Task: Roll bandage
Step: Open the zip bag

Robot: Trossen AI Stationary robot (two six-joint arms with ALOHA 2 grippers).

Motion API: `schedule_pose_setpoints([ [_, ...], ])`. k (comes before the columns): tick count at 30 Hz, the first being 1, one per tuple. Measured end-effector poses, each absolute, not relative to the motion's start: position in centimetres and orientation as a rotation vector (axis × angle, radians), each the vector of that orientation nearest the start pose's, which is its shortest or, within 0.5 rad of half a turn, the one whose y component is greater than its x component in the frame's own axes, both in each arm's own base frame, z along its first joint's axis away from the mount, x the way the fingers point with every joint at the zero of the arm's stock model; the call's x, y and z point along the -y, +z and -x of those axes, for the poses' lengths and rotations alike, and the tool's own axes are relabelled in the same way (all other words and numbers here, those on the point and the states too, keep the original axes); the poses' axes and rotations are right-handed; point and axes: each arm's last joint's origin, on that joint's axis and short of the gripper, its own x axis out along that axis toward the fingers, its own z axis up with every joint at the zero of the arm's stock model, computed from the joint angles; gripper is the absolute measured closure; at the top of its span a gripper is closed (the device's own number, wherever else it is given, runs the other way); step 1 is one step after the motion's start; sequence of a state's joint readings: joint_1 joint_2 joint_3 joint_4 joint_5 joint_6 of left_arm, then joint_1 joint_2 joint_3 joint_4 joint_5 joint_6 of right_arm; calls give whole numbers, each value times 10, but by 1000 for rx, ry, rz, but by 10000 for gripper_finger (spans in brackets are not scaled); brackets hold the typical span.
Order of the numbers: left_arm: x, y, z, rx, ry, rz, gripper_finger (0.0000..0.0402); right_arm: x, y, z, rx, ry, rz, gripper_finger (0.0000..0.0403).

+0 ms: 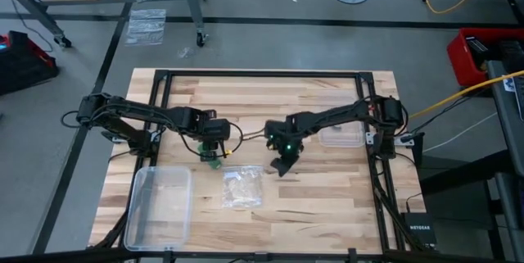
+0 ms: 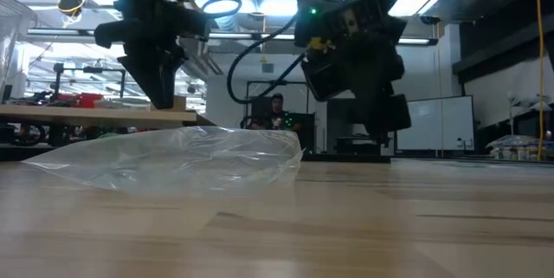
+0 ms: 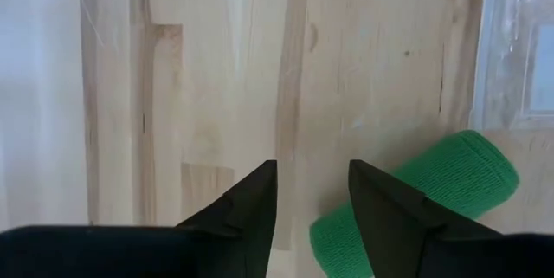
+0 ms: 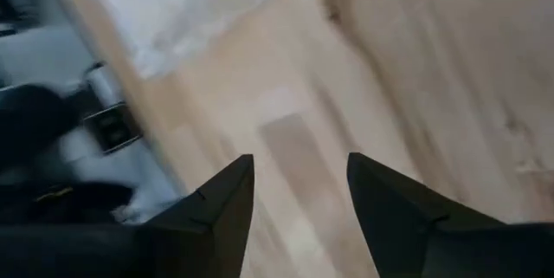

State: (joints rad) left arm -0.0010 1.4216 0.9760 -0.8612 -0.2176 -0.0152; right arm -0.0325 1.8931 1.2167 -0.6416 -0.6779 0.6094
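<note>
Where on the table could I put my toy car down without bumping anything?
The far strip of the table, beyond both arms, is bare wood. Also the near right corner. It's crowded mid-table: green bandage under the left hand, right hand, plastic bag, clear box.

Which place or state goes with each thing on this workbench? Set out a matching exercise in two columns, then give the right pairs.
Things:
1. bandage
2. plastic bag
3. plastic box
4. left pincer

Places or states:
A. clear and crinkly, lying near the middle of the table's front
B. open, with nothing between its fingers
C. rolled up, green, lying on the wood beside a finger
D. clear, standing at the front on the left arm's side

Pairs: 1-C, 2-A, 3-D, 4-B
</note>
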Motion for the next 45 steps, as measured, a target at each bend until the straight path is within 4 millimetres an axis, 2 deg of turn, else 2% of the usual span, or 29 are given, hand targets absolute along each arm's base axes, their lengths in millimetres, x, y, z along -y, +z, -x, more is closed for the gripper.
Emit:
schedule_pose_setpoints([
  [3, -6, 220, -253, -1302, 179, -150, 263, -21, 159, -359, -1391, 70, -921, 210],
  [11, -6, 220, -253, -1302, 165, -168, 263, -60, 165, -374, -1217, 15, -903, 210],
  [15, -4, 221, -253, -1298, 163, -168, 263, -74, 165, -374, -1169, -70, -889, 210],
  [22, -1, 221, -254, -1292, 155, -165, 263, -93, 155, -374, -1157, -163, -905, 210],
  [27, -1, 221, -254, -1285, 175, -132, 263, -105, 138, -382, -1139, -133, -957, 210],
  [33, 0, 221, -255, -1281, 167, -113, 263, -111, 124, -391, -1109, -100, -1009, 210],
  [45, 1, 220, -254, -1284, 157, -112, 263, -110, 121, -400, -1011, -103, -1027, 210],
])
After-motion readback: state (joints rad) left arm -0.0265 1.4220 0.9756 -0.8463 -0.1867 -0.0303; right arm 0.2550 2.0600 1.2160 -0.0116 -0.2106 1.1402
